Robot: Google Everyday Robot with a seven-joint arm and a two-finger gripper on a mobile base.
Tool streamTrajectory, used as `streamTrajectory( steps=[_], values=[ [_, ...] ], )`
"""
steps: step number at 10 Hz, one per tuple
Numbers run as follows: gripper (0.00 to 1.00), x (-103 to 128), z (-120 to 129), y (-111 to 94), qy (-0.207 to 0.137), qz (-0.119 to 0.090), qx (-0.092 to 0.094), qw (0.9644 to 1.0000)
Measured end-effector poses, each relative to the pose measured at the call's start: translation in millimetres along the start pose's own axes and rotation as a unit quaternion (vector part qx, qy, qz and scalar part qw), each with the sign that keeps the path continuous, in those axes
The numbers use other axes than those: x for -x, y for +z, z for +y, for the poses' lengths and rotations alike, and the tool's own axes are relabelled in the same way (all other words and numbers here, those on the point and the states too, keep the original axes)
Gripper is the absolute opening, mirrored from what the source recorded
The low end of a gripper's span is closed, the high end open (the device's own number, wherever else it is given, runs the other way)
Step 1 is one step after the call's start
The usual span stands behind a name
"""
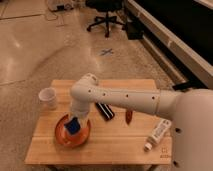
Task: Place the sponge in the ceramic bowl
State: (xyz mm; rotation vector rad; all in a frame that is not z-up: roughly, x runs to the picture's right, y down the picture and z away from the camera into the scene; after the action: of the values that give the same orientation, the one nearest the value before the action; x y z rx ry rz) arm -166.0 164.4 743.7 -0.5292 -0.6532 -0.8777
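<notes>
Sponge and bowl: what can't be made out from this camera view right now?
- The gripper, over the ceramic bowl: camera view, mostly hidden by the wrist of the arm.
- The sponge: whether it rests in the bowl or hangs above it cannot be told from this angle.
- The bowl's far rim: covered by the wrist.
- The white tube: label too small to read.

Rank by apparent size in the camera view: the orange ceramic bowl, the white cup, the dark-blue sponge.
Largest: shallow orange ceramic bowl.
Then: translucent white cup.
Smallest: dark-blue rectangular sponge, just below the pincer, over the bowl.
</notes>
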Motion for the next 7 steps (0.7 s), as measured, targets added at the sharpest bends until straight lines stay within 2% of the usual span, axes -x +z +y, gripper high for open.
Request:
streamTrajectory(
  steps=[7],
  values=[
    [0.54,-0.9,0.7,-0.1,0.001,0.001,0.0,1.0]
  ],
)
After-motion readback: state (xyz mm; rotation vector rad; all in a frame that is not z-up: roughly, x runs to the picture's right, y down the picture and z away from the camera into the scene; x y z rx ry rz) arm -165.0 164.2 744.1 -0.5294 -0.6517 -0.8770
